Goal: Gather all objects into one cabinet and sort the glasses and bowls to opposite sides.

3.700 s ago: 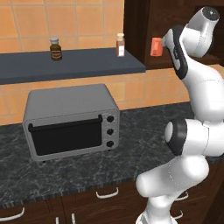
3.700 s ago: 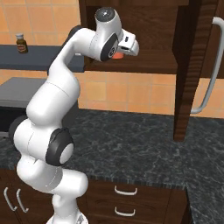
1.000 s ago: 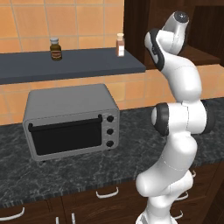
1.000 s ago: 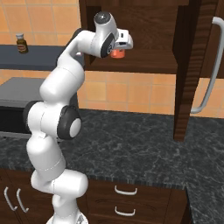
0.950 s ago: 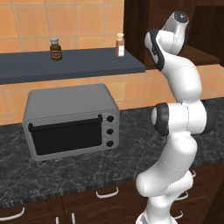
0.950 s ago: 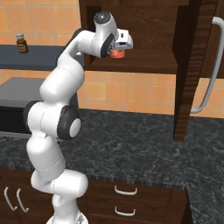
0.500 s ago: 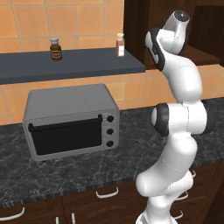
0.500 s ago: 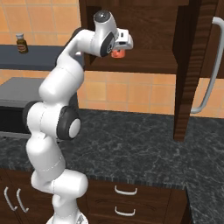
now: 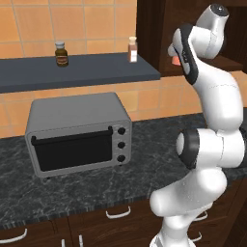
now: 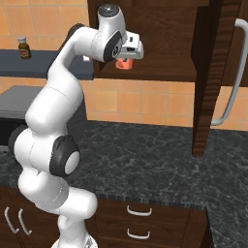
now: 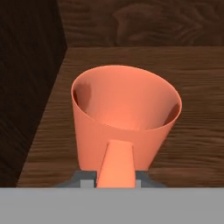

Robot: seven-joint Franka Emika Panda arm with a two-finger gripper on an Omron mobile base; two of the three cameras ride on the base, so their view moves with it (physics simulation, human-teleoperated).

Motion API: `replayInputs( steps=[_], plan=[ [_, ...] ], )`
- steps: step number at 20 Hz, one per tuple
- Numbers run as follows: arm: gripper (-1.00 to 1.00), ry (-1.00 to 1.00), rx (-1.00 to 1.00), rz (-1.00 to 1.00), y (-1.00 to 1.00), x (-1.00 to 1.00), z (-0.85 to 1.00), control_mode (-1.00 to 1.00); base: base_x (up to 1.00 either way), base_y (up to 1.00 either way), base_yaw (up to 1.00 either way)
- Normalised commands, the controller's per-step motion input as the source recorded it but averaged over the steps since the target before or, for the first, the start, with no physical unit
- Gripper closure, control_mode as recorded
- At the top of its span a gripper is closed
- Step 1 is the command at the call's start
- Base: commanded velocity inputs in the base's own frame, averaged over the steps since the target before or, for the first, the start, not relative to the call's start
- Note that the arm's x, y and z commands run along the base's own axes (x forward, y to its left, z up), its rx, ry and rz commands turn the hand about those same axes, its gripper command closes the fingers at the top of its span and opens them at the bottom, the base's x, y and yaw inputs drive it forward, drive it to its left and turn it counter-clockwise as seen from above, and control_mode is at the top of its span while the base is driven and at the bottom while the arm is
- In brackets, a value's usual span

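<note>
My gripper [image 10: 127, 56] is shut on an orange cup [image 10: 124, 64], held at the open front of the dark brown wooden cupboard [image 10: 164, 29]. In the hand view the orange cup [image 11: 127, 116] stands upright with its open mouth towards the camera, above the cupboard's wooden floor [image 11: 192, 109] and close to its left wall. The two fingers lie on either side of the cup's handle. From the left base view, a sliver of the cup [image 9: 174, 61] shows behind my forearm. The dark grey shelf board [image 9: 82, 72] runs to the left of the cupboard.
A brown bottle [image 9: 61, 53] and a pinkish-brown bottle with a white label [image 9: 132, 49] stand on the shelf board. A grey toaster oven [image 9: 77, 132] sits on the dark stone counter [image 10: 145, 160] below. The open cupboard door with its long metal handle [image 10: 230, 92] hangs at the right.
Since 3.7 s ago the arm has straightened up and carried the orange cup slightly toward the cupboard's open front. Over the last second the arm has visibly moved.
</note>
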Motion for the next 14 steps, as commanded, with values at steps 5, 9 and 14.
replayInputs(
  steps=[5,9,14],
  plan=[
    [1.00,-0.01,-0.02,0.00,0.38,-1.00,0.00,-1.00,0.00,0.00,0.00],
    [1.00,-0.07,-0.01,0.00,0.31,-1.00,0.00,-1.00,0.00,0.00,0.00],
    [1.00,-0.03,0.00,0.00,0.23,-1.00,0.00,-1.00,0.00,0.00,0.00]
  ],
)
